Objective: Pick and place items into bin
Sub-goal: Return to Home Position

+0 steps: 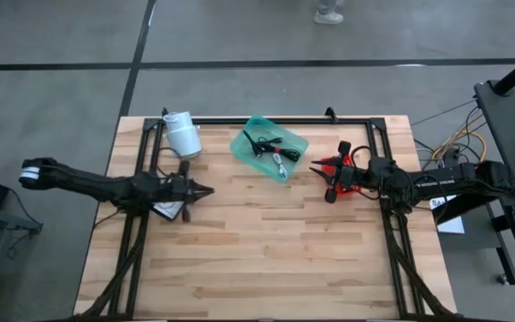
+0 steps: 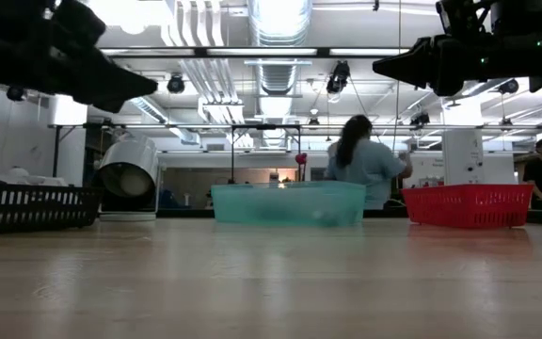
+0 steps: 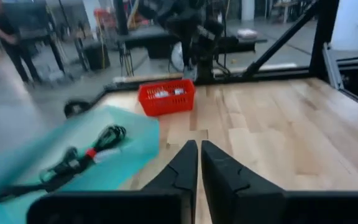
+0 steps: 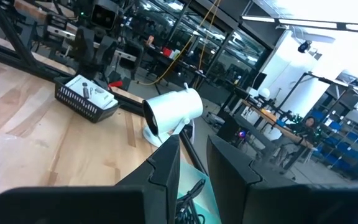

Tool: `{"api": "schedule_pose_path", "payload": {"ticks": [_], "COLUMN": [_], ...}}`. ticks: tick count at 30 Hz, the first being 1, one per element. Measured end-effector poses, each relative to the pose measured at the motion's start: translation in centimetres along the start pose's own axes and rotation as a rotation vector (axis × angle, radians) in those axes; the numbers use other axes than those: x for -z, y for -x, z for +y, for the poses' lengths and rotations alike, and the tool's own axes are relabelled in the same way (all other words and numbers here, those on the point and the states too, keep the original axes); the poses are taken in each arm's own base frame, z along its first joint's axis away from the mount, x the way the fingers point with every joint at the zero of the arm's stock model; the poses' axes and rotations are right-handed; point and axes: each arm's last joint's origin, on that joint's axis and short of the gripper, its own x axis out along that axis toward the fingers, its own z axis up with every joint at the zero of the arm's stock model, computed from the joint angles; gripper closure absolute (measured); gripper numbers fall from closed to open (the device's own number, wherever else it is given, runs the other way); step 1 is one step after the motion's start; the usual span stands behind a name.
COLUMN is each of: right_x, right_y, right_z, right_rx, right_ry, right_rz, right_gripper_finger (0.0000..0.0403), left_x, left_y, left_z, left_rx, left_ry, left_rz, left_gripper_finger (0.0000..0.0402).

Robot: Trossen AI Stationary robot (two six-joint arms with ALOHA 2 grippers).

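From where I sit the job looks unfinished, though I can find no loose item on the pale wooden table (image 1: 266, 259), and both arms hang above it rather than reaching for anything.

The shallow translucent teal-green plastic bin (image 1: 295, 140) stands at the far middle of the table. In it lies the thin black coiled cable (image 1: 259, 143) with a small red band, and a pale silvery plug (image 1: 280, 163) near one end. Anything smaller in there I cannot make out.

2 other containers stand by. The small red slotted basket (image 3: 166, 99) sits just right of the bin, under the right arm. Something whitish seems to lie in it, but the view is too soft to say what. The black slotted basket (image 4: 86, 101) sits at the left, beneath the left arm, and holds a few small grey pieces on a white bottom (image 4: 89, 89). A white cylinder (image 1: 183, 134) stands left of the bin, apart from it.

The left gripper (image 3: 199, 163) is raised and points toward the table's middle, its fingers pressed together with only a sliver between them, holding nothing. The right gripper (image 4: 194, 165) hangs over the red basket, aimed toward the bin, its fingers parted by a moderate gap — empty too. What is left, I judge, is to move the items still in the baskets into the bin.
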Motion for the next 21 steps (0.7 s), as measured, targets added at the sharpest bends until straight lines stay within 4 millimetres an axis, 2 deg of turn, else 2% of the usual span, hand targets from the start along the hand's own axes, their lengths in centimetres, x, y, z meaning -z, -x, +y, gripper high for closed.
{"api": "schedule_pose_path", "payload": {"ticks": [3,8,17,21], "right_x": [0.0,0.0,0.3,0.4], "right_y": [0.0,0.0,0.1,1.0], "right_z": [0.0,0.0,0.1,0.1], "right_rx": [0.0,0.0,-0.014,-0.035], "right_ry": [-0.013,-0.052,-0.273,-0.308], "right_rz": [0.0,0.0,0.038,0.099], "right_gripper_finger": [0.0335,0.0335,0.0336,0.0356], "left_x": [0.6,2.2,2.2,2.6], "left_y": [1.2,2.6,4.1,4.5], "left_z": [0.2,0.4,0.7,0.7], "left_rx": [-0.008,-0.028,-0.023,-0.02], "left_ry": [-0.071,-0.073,-0.052,-0.049], "left_rz": [-0.042,-0.085,-0.105,-0.078], "left_gripper_finger": [0.0396,0.0401,0.04,0.04]}}
